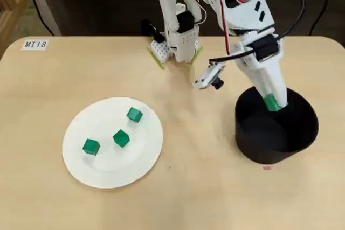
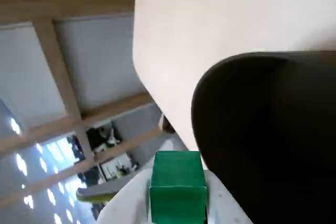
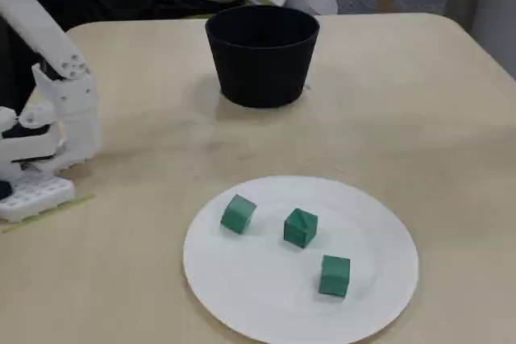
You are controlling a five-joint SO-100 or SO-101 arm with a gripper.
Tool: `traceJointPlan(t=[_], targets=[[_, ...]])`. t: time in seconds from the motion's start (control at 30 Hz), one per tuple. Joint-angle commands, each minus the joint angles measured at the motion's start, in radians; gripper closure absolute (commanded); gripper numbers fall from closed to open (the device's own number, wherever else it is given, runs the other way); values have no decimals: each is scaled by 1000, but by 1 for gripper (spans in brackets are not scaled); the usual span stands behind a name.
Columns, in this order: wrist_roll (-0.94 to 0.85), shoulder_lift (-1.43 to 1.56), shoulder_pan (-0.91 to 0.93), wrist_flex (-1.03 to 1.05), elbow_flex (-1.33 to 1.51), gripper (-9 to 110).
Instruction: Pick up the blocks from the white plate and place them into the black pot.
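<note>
Clamped on one green block (image 2: 178, 188), the gripper (image 1: 274, 103) hangs over the rim of the black pot (image 1: 276, 127) near the right table edge in the overhead view. Three blocks (image 1: 121, 138) left, spaced apart on the white plate (image 1: 78, 162). Wide bare tabletop (image 1: 199, 133) between plate and pot. Label (image 1: 35, 44) at far corner reading "MT18".

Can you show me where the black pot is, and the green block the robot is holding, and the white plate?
black pot (image 3: 262, 70): fixed view, front outer wall.
held green block (image 2: 177, 187): wrist view, its facing side.
white plate (image 1: 143, 157): overhead view, bare part near the rim.
</note>
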Motion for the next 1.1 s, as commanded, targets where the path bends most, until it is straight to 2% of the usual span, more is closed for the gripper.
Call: traceJointPlan(t=[0.0, 0.27, 0.37, 0.5, 0.63, 0.7, 0.87, 1.07], targets=[[-20, -23, -18, -51, -2, 104], [-34, -66, -23, -51, -2, 104], [-63, -58, -25, -3, -2, 84], [-89, -43, -28, 40, -2, 77], [-98, -11, -12, 78, -2, 83], [-103, 23, 12, 110, -3, 103], [-126, 192, 210, 267, -14, 104], [-152, 275, 667, 442, -35, 104]])
